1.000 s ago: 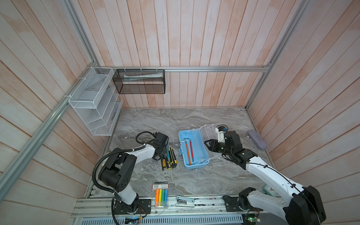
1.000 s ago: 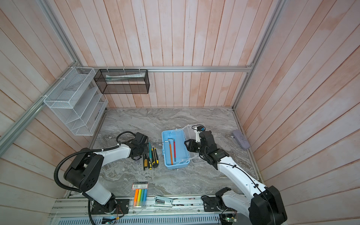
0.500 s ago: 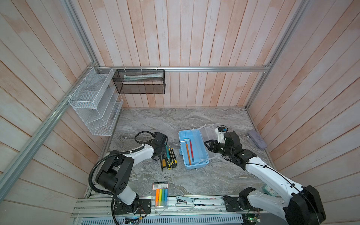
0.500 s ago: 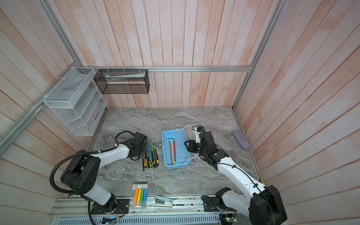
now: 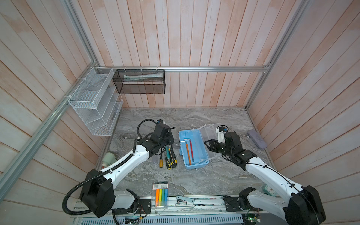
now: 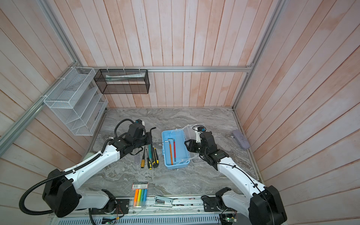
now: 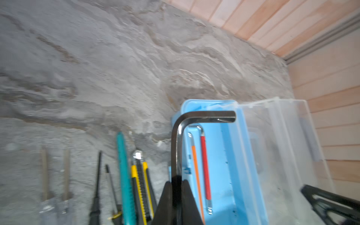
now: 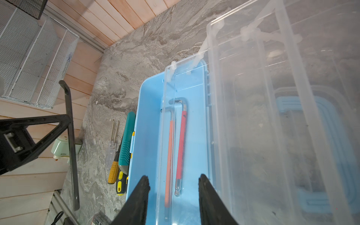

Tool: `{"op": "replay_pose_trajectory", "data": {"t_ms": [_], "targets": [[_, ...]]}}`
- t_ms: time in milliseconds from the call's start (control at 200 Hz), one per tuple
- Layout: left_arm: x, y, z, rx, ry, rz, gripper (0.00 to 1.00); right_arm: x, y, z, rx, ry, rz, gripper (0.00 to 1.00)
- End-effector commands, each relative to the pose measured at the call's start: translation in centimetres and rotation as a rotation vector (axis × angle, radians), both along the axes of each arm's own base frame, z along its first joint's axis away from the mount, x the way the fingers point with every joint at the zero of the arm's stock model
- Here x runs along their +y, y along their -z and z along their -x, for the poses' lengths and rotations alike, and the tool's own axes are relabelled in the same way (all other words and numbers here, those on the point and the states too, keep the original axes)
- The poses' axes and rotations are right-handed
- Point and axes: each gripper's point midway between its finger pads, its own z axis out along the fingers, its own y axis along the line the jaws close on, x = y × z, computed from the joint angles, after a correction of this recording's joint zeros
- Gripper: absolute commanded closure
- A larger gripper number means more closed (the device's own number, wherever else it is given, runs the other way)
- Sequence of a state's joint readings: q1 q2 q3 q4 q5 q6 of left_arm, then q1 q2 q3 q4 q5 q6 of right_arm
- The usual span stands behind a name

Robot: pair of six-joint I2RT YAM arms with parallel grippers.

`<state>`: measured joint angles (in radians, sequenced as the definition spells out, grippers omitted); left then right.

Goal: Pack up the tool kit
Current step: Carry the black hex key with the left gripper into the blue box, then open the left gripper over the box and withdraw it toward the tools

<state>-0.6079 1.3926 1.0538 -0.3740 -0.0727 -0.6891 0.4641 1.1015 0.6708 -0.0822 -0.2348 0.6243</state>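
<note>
A hex key [image 7: 176, 148] is pinched by the left gripper [image 7: 176, 183] beside the open tool kit [image 5: 200, 144] on the table [image 5: 194, 120]; the right gripper [image 8: 173, 176] is spread at the opposite rim. Lowering the key inside is called for next.

Left arm [image 5: 124, 165] extending, left gripper [image 7: 176, 183] clamping a black hex key [image 7: 204, 116], right arm [image 5: 268, 175] bending, right gripper [image 8: 174, 177] hovering, jaws apart.

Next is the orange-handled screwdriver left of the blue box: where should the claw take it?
Grip the orange-handled screwdriver by its thick handle, straight down from above, closing across its width. It lies flat on the table with neighbouring tools close alongside, so the top looks freest; the shaft is thin.
</note>
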Motion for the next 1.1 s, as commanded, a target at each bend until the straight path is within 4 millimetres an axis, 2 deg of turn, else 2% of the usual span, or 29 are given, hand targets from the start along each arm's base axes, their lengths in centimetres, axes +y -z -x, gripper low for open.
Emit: {"op": "replay_pose_trajectory", "data": {"t_ms": [0,145,385,735,825,905,1095], "targets": [[-3.4,-1.2,-1.5,-0.021,0.025,0.089,1.00,0.0,-0.6,0.0,-0.010,-0.002,-0.016,0.58],[-6.2,0.4,-2.6,0.009,0.058,0.107,1.00,-0.5,-0.9,0.1,-0.019,0.008,-0.008,0.58],[-8.7,3.4,-2.8,0.063,0.080,0.102,1.00,-1.0,-0.8,0.0,-0.017,0.016,-0.007,0.58],[-9.5,7.3,-3.0,0.150,0.056,0.079,1.00,-0.9,-0.4,0.0,-0.008,0.010,-0.004,0.58],[-9.5,7.8,-2.9,0.159,0.057,0.077,0.83,-0.9,-0.7,-0.1,-0.012,0.012,-0.004,0.57],[-9.6,7.8,-2.9,0.160,0.059,0.080,0.76,-1.0,-0.8,-0.1,-0.017,0.014,-0.005,0.57],[-9.3,6.8,-2.9,0.133,0.071,0.071,0.69,-1.0,-1.2,0.0,-0.019,0.012,-0.002,0.55]]}}
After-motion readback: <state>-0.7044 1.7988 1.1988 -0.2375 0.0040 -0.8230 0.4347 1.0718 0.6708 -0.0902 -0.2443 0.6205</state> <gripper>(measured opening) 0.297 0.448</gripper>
